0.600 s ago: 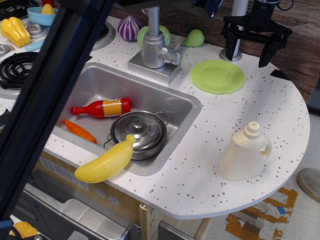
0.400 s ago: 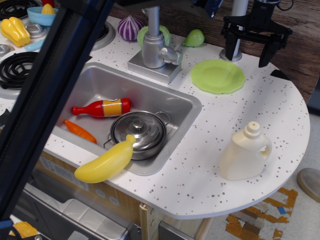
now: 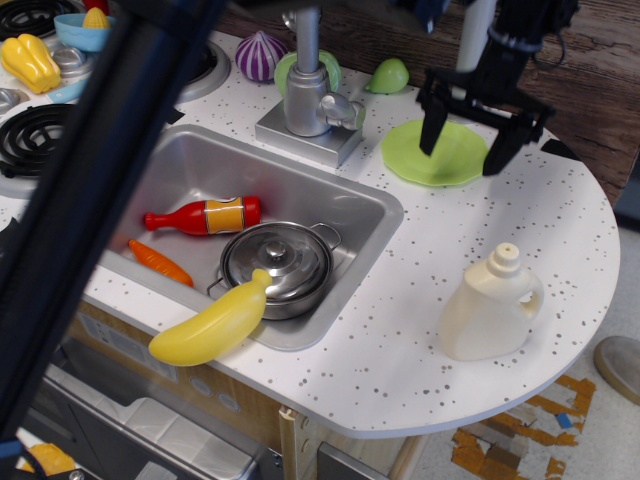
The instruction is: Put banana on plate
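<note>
Black jaws (image 3: 465, 146) apart, empty, over round lime-green plastic plate (image 3: 432, 160) near table's far edge | plump yellow plastic banana (image 3: 211, 322) well apart, front sink rim, overhanging table's front edge

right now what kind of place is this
Most likely a toy play kitchen: a speckled counter with a small steel sink and faucet, coil burners at the left, and plastic toy food such as the banana.

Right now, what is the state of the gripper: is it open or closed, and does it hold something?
Gripper: open, holding nothing, above the round lime-green plastic plate.
</note>
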Robot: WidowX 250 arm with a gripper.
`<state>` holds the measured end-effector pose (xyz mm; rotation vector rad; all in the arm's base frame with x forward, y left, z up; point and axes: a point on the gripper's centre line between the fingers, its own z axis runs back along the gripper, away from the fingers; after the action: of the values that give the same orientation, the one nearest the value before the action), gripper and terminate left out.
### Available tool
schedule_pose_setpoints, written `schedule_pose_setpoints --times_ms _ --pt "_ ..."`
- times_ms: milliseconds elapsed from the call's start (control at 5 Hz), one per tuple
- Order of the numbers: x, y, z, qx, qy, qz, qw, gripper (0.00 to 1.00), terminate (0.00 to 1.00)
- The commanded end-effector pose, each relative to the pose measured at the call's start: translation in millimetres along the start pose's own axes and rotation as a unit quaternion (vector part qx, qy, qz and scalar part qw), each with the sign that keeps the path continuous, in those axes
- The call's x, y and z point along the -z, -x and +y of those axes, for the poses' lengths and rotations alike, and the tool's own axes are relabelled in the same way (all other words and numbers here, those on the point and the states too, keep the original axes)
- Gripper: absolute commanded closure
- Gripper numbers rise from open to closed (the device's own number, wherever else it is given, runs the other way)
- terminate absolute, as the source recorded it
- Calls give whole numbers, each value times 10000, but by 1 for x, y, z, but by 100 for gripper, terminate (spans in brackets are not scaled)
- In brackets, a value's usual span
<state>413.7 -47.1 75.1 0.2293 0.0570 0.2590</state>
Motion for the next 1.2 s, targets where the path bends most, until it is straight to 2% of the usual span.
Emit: schedule_pose_setpoints --times_ms 0,200,400,600,800,1000 --pt "-54 48 56 -460 -95 -172 9987 0 0" --pt "-41 87 80 -410 4 -88 9991 0 0" --pt "-17 110 95 -189 242 -164 9994 0 0" --pt "11 135 109 282 446 -453 9976 0 0" --pt "37 146 123 929 712 -704 9906 0 0" --pt "54 157 125 1235 852 -815 9853 0 0"
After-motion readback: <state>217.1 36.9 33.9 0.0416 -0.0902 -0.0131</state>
